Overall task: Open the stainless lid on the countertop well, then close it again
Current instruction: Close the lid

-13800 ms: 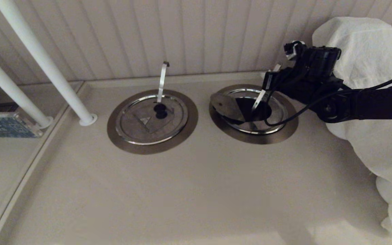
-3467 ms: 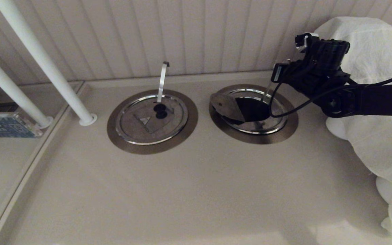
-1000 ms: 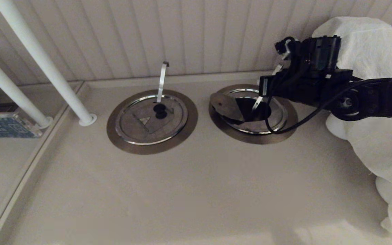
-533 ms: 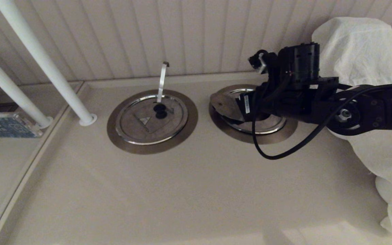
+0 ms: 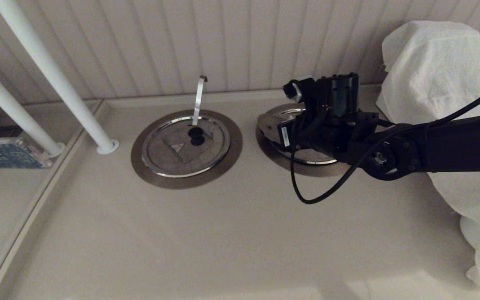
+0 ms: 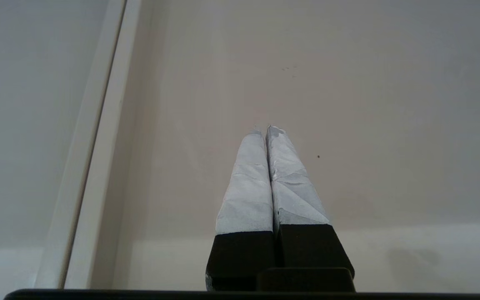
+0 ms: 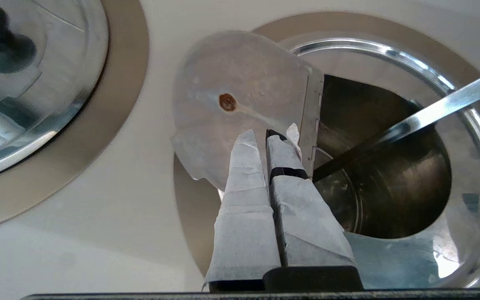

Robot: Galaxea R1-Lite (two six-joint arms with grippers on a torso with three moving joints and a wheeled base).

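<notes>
Right gripper [image 7: 267, 133] has swung from the wall side of the well [image 7: 394, 175] across to its hinged flap, and now covers most of the opening in the head view. Its fingers are clenched on nothing, tips just at the raised lid [image 7: 240, 104] beside the hinge, probably to nudge it shut. Left gripper [image 6: 265, 131] hangs clenched, well away from the well.

The twin lid [image 5: 186, 145] lies left of the countertop well [image 5: 308, 166]; a cloth [image 5: 444, 83] sits right.
</notes>
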